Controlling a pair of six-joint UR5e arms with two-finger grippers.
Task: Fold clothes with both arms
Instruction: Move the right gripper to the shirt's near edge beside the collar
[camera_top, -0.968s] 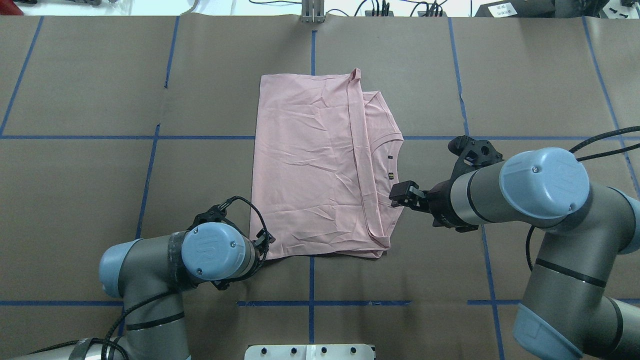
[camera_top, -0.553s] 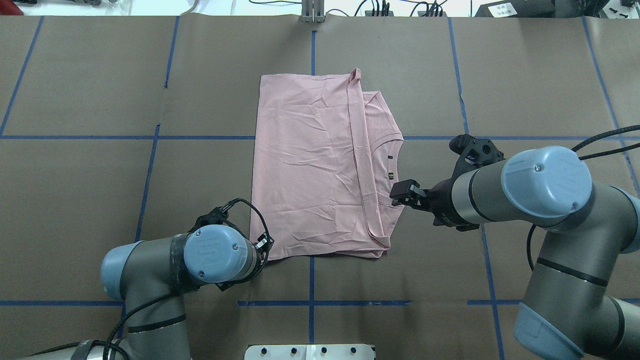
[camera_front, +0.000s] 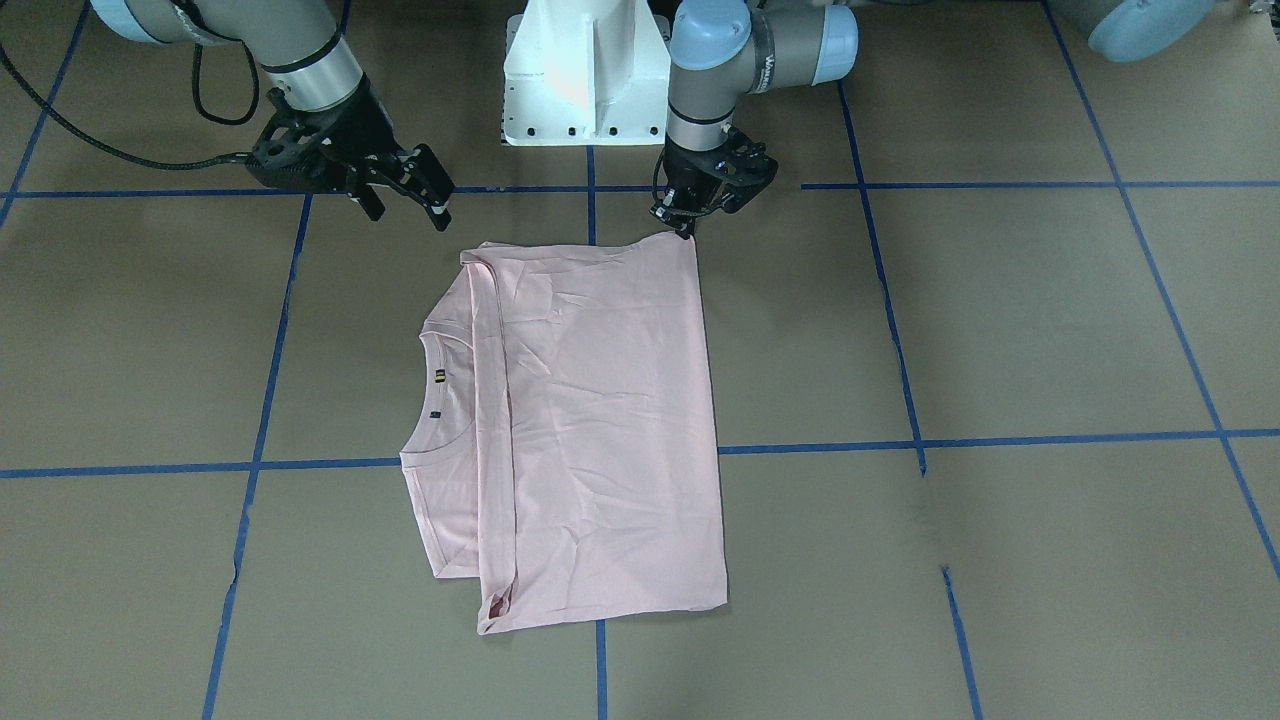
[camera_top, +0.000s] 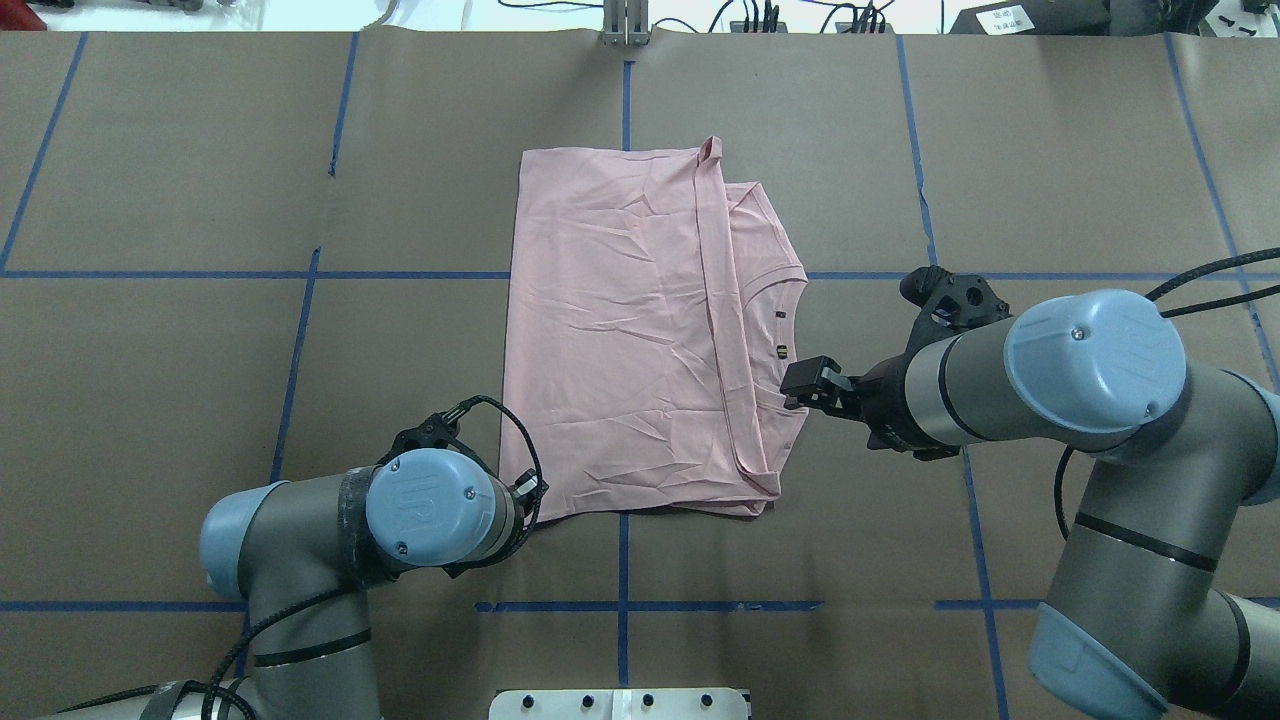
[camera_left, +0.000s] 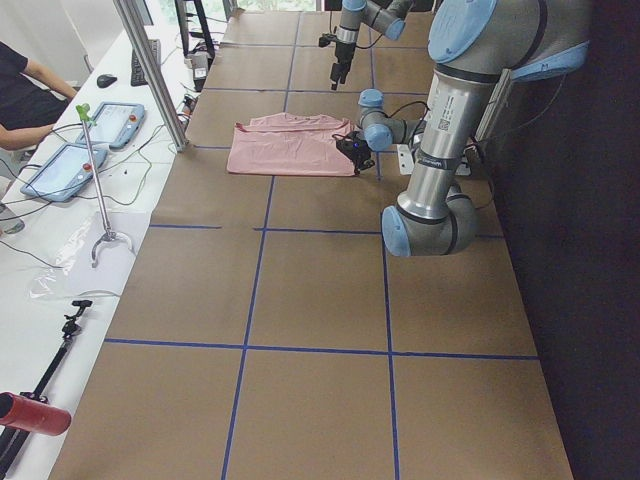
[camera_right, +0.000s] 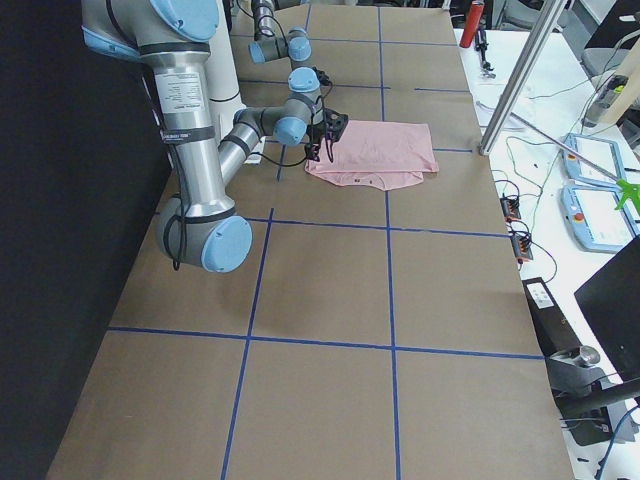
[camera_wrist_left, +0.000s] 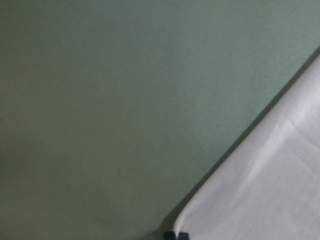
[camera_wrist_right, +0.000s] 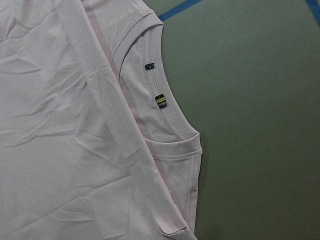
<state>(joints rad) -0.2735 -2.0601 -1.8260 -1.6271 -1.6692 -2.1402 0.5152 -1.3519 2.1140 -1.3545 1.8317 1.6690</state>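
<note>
1. Covering the whole overhead view, the table (camera_top: 150, 400) is faced with brown paper and marked by a grid of blue tape.
2. The right arm (camera_top: 1090, 360) comes in from 4 o'clock and reaches toward the middle. The left arm (camera_top: 300, 520) comes in from 8 o'clock.
3. The pale pink T-shirt (camera_top: 620, 330) lies flat at the table's centre in the overhead view. A plain layer is folded across it, with the fold's edge running from 12 to 6 o'clock.
4. The right gripper (camera_front: 408, 212) hangs at the shirt's 4 o'clock edge, just beside the neckline. Its fingers are spread and hold nothing.
5. The left gripper (camera_front: 686, 228) points down at the shirt's 7 o'clock corner. Its fingertips (camera_wrist_left: 183, 234) are drawn close together right at that corner. Whether any cloth is caught between them cannot be told.
6. The ribbed collar (camera_wrist_right: 165, 120) sits on the shirt's 3 o'clock side, uncovered by the fold.
7. A yellow-and-dark tag (camera_wrist_right: 160, 100) and a smaller dark tag (camera_wrist_right: 149, 66) sit on the collar band.
</note>
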